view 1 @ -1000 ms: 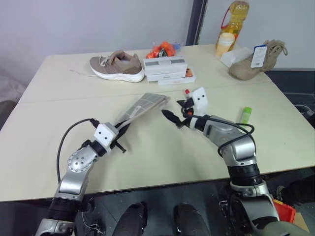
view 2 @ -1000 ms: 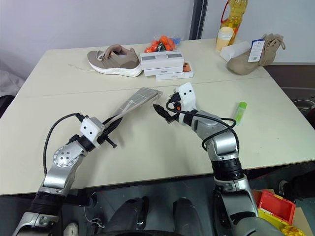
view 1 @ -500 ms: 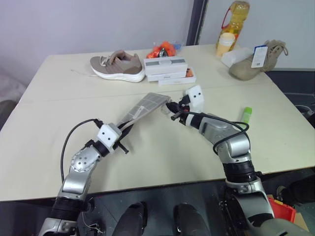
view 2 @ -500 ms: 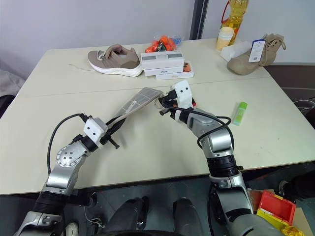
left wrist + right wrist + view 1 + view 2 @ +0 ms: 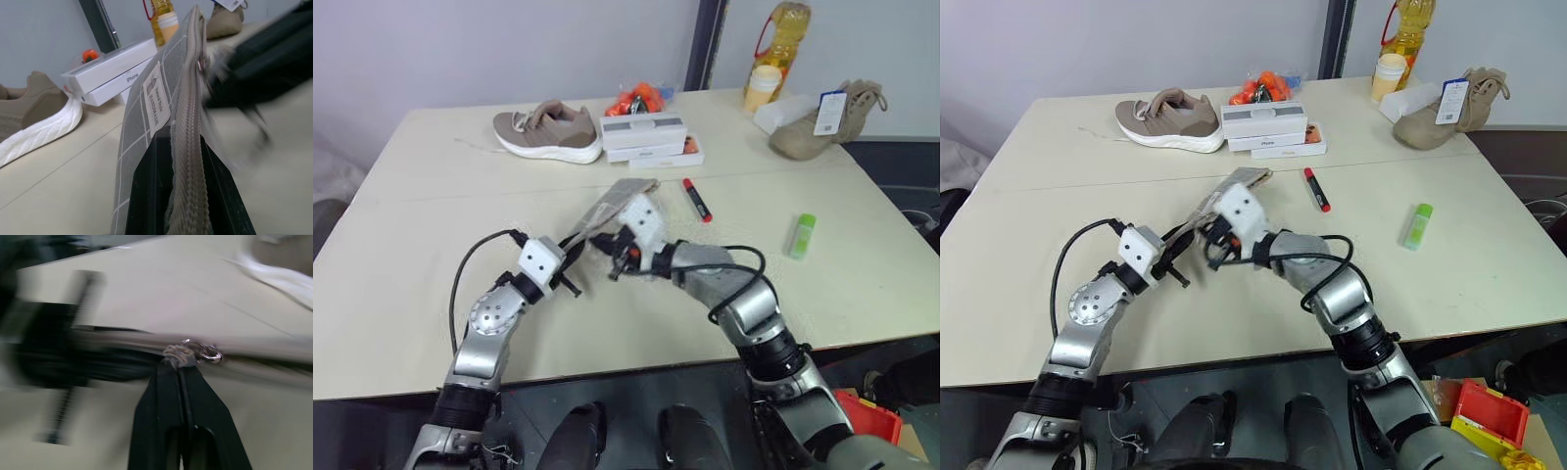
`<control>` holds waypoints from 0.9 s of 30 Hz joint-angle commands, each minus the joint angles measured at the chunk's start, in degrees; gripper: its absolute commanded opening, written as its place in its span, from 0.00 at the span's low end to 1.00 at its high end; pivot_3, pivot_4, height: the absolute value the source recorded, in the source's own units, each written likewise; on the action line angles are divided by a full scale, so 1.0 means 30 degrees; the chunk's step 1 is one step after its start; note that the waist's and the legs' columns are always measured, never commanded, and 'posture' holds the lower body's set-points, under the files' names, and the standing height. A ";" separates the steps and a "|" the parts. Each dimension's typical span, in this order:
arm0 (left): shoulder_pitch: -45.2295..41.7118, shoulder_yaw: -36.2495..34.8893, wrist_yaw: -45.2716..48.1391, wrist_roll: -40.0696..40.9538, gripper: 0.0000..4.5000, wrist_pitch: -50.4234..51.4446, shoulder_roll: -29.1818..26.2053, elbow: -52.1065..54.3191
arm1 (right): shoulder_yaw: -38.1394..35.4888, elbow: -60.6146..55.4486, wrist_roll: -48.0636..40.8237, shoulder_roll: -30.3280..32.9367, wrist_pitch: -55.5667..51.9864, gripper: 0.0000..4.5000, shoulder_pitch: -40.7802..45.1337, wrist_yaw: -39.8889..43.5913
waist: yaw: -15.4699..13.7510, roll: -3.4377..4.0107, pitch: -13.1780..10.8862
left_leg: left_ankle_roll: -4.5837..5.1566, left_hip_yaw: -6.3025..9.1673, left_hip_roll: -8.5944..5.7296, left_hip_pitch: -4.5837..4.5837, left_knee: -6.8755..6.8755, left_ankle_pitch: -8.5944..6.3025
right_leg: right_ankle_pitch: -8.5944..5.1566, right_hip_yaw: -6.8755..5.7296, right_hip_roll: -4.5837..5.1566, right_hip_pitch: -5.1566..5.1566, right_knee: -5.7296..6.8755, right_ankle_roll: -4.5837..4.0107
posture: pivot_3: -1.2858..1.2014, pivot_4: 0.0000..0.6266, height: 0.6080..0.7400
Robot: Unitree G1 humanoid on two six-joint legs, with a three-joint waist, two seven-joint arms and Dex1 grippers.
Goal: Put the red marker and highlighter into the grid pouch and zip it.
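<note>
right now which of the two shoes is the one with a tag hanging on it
The tan boot-like shoe at the table's far right corner, beside the oil bottle; a white and blue tag hangs on it. The beige sneaker with the white sole, far left, has none.

The pouch [image 5: 607, 211] is held above the middle of the table [image 5: 401, 255], slanting up and away. Its near end is clamped by the left gripper [image 5: 570, 257]; its zipper pull [image 5: 182, 355] is pinched by the right gripper [image 5: 610, 257], just to the right. The marker [image 5: 695, 199] lies on the table right of the pouch, the highlighter [image 5: 802, 236] farther right. Behind the pouch, stacked boxes [image 5: 646, 137] are flanked by a shoe [image 5: 546, 130] on the left.
</note>
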State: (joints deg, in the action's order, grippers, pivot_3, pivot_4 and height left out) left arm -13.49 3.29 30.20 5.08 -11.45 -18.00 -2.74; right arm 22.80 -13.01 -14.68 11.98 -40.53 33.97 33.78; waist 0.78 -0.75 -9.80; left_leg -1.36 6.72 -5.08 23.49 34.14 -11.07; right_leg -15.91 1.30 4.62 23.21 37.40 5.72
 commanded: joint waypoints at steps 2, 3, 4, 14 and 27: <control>-0.0397 0.0202 -0.0475 -0.0294 0.00 0.0275 0.0341 0.0212 | 0.0555 -0.1437 -0.0349 -0.0149 -0.0155 0.00 0.0428 0.0834 | -0.0003 -0.0003 0.0002 | 0.0000 -0.0001 -0.0001 0.0000 0.0006 0.0000 | 0.0001 0.0000 0.0000 -0.0004 0.0001 0.0001 | 0.52 0.24 1.00; -0.0407 0.0242 -0.0502 -0.0351 0.00 0.0295 0.0391 0.0222 | 0.0513 -0.1393 -0.0323 -0.0152 -0.0206 0.00 0.0482 0.0827 | -0.0001 -0.0003 0.0002 | 0.0000 0.0000 -0.0001 0.0000 0.0008 0.0000 | 0.0001 0.0000 -0.0001 -0.0005 0.0000 0.0001 | 0.52 0.24 1.00; -0.0432 0.0278 -0.0541 -0.0417 0.00 0.0315 0.0456 0.0205 | 0.0454 -0.1353 -0.0303 -0.0106 -0.0244 0.00 0.0530 0.0854 | 0.0001 -0.0003 0.0002 | 0.0000 0.0001 -0.0001 0.0000 0.0008 0.0000 | 0.0001 -0.0001 -0.0002 -0.0004 0.0001 0.0001 | 0.52 0.24 1.00; -0.0640 -0.0619 -0.1978 -0.1709 0.00 0.0761 -0.0212 0.0026 | -0.3455 0.1164 0.0799 0.2671 0.0173 0.86 0.0344 -0.0492 | -0.0038 -0.0010 0.0005 | -0.0001 0.0001 -0.0003 0.0000 0.0013 0.0000 | 0.0001 -0.0006 -0.0003 -0.0012 0.0001 0.0001 | 0.52 0.24 1.00; -0.0043 0.0083 -0.3416 -0.3612 0.00 0.2136 -0.0681 0.0512 | -0.8522 1.4364 0.2635 0.2204 0.4819 0.96 0.3697 -0.6129 | 0.0061 -0.0009 0.0004 | -0.0008 -0.0035 0.0001 -0.0001 -0.0008 0.0006 | 0.0002 0.0022 -0.0020 0.0011 0.0015 0.0000 | 0.52 0.24 1.00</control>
State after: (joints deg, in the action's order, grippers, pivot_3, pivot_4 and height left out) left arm -13.69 3.49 20.45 -5.69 -5.15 -20.25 -3.55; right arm -1.07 28.03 -6.93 18.92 -28.76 42.60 15.75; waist 0.97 -0.78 -9.79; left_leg -1.38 6.60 -5.09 23.49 34.13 -11.05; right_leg -15.90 1.37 4.55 23.24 37.45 5.72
